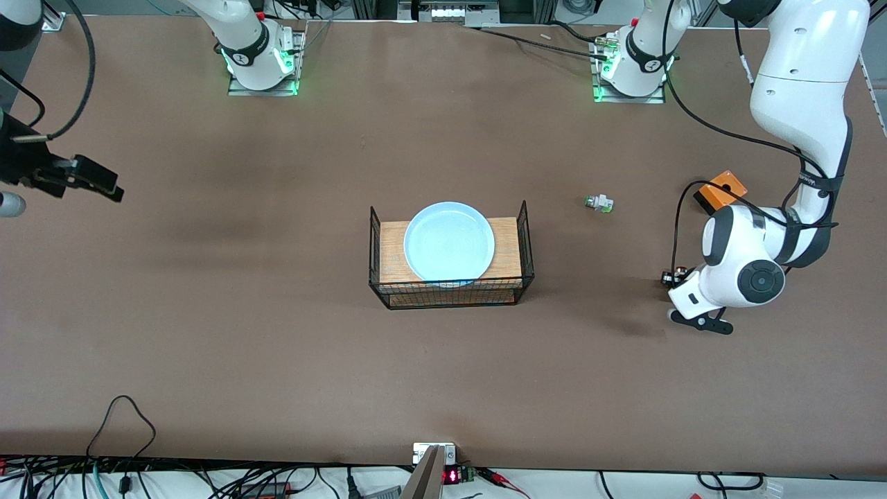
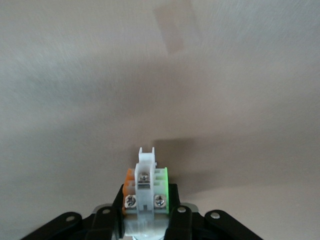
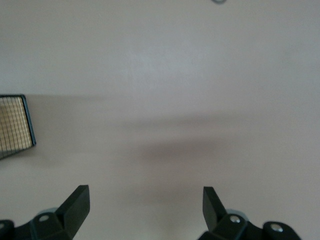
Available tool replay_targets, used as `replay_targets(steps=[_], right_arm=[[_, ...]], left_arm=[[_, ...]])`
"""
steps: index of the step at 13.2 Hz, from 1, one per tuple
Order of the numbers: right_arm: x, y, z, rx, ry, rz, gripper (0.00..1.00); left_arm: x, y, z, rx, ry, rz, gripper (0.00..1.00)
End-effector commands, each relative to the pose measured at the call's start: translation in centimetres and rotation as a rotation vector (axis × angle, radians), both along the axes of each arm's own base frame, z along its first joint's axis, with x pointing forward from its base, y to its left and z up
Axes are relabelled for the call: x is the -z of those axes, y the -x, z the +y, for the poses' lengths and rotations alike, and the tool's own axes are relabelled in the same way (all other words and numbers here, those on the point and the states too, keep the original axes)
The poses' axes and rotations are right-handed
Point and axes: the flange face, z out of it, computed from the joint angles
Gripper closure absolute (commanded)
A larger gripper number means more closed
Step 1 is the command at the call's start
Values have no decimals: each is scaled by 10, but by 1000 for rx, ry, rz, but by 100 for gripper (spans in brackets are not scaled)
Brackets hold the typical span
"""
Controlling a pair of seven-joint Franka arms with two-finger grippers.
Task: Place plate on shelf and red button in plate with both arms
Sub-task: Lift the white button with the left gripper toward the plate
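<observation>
The pale blue plate (image 1: 449, 241) lies on the wooden floor of a black wire basket (image 1: 450, 294) at the middle of the table. My left gripper (image 1: 673, 278) is low at the left arm's end of the table, shut on the red button (image 1: 678, 272). In the left wrist view the button (image 2: 146, 187) shows as a white body with screws, an orange side and a green side, pinched between the left gripper's (image 2: 146, 206) black fingers. My right gripper (image 1: 90, 179) hangs open and empty over the right arm's end of the table, and its wrist view shows its fingers (image 3: 77, 205) wide apart.
A white switch with a green cap (image 1: 599, 203) lies on the table between the basket and the left arm. An orange box (image 1: 721, 190) sits partly hidden by the left arm. A corner of the basket (image 3: 15, 125) shows in the right wrist view. Cables run along the table's front edge.
</observation>
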Motion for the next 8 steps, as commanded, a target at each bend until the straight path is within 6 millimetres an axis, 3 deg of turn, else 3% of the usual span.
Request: replay_targets(steps=[1,2,5,6,8], right_arm=[[-1,10,3,-15,-7,19,0],[-1,11,2,-14,-7,28,0],[-4,13,1,26,-5,29,0],[-4,14,1,26,-3,32,0],[-6,12,0,29,5,20,0]], left_arm=[[-79,-15,-38,62,-6,-26,93],[-115,-20,-61,83,8,-26,93],[-198,-34,-109,122,57,-47,93],[-223,-31,-136,134,106,-45,93],[-255,-14,-183,13,217,14,93]])
